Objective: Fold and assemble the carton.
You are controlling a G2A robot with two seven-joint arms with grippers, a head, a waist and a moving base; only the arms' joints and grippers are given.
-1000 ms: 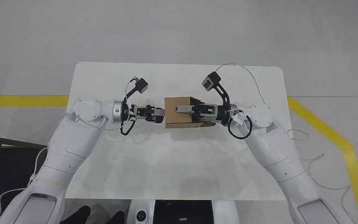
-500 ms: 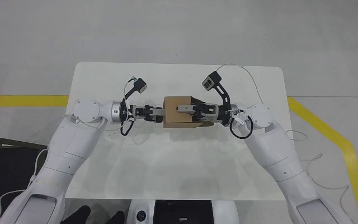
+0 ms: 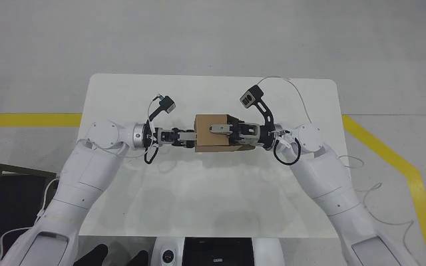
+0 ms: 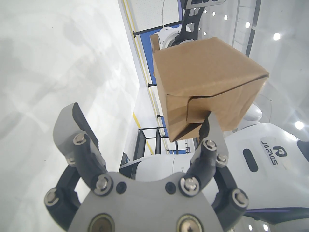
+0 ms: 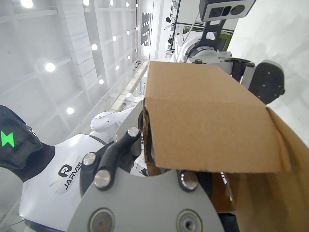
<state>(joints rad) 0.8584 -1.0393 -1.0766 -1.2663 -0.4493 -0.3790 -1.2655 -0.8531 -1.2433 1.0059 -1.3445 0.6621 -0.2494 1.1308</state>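
A brown carton (image 3: pixel 216 133) is held above the middle of the white table (image 3: pixel 213 193). My right gripper (image 3: pixel 227 130) is shut on the carton's wall at its open end. One of its fingers (image 5: pixel 131 121) lies outside the wall and the other is hidden inside. A loose flap (image 5: pixel 282 177) hangs at that end. My left gripper (image 4: pixel 142 119) is open at the carton's closed end (image 4: pixel 205 112). One of its fingertips (image 4: pixel 209 121) touches the tucked flap there, and the other finger (image 4: pixel 77 121) stands free.
The table's edges (image 3: pixel 90 100) run all around the arms, with grey floor and a yellow line (image 3: pixel 40 120) beyond. A thin white cable (image 3: pixel 299 93) loops over the table behind the right arm.
The left arm has edged a little towards the carton's end, and the carton has shifted slightly left. The right gripper keeps its hold.
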